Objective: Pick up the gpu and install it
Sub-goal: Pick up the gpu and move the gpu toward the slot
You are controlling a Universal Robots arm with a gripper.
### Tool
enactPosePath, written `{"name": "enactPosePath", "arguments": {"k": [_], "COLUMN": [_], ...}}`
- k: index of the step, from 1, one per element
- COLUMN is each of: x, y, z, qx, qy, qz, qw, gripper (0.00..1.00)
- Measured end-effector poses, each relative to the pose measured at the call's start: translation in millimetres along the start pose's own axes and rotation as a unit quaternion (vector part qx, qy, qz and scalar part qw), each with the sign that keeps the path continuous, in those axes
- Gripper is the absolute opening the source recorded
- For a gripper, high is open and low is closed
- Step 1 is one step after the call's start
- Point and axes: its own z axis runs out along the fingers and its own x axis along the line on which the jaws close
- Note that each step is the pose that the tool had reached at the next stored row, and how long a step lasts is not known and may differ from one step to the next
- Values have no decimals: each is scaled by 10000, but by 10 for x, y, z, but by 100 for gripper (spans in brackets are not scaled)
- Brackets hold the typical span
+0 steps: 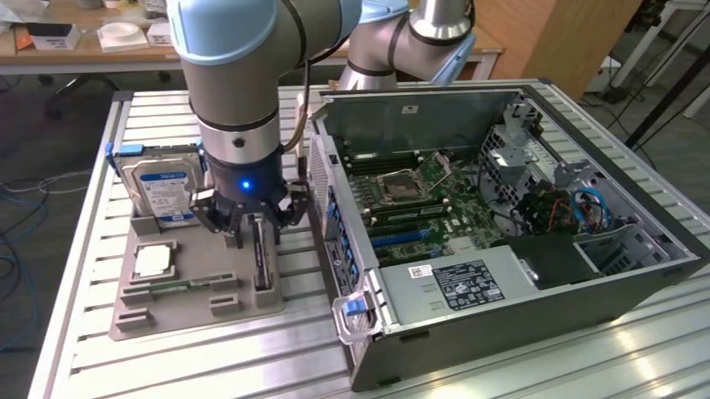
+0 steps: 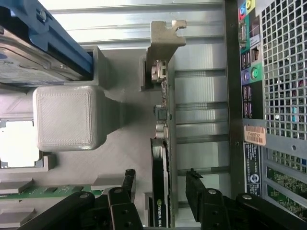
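Claw: the gripper [image 1: 253,223] [image 2: 160,173] hangs over the gray tray [image 1: 194,320] [image 2: 124,143] with its dark fingers [image 2: 128,179] spread wide. It grasps nothing.
Straddle: in the wrist view one finger stands on each side of the gpu, with a bare gap on both sides and no contact seen.
Gpu: the gpu [image 1: 262,264] [image 2: 159,158] stands on edge in a slot along the tray's side nearest the computer case. It is a thin dark card.
Bracket: the silver bracket [image 2: 163,40] sits at the card's end beside the hard-drive end of the tray. The wrist view shows it plainly.
Arm: the exterior view gives the grey-and-blue arm [image 1: 239,83] coming straight down over the tray, with a blue light on its wrist.
Hard drive: the hard drive [image 1: 165,191] [image 2: 29,52] stands upright at the tray's far end, on the side away from the case.
Processor: the processor [image 1: 152,260] [image 2: 17,143] lies flat mid-tray, on that same side.
Memory stick: the memory stick [image 1: 178,287] [image 2: 38,191] lies just beyond the processor, toward the tray's near end.
Computer case: the computer case [image 1: 533,332] [image 2: 283,72] lies just beside the tray. The exterior view looks into its open side at the motherboard [image 1: 427,199]; the wrist view catches its perforated rear panel and coloured ports.
Table: a slatted metal table [image 1: 222,366] [image 2: 120,24] carries the tray and case.
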Motion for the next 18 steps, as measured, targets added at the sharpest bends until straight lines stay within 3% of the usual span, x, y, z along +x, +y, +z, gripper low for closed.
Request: {"name": "enactPosePath", "arguments": {"k": [18], "x": [27], "y": [-3], "z": [23], "qx": [0], "qy": [0], "qz": [0], "qw": [10000], "gripper": [53]}}
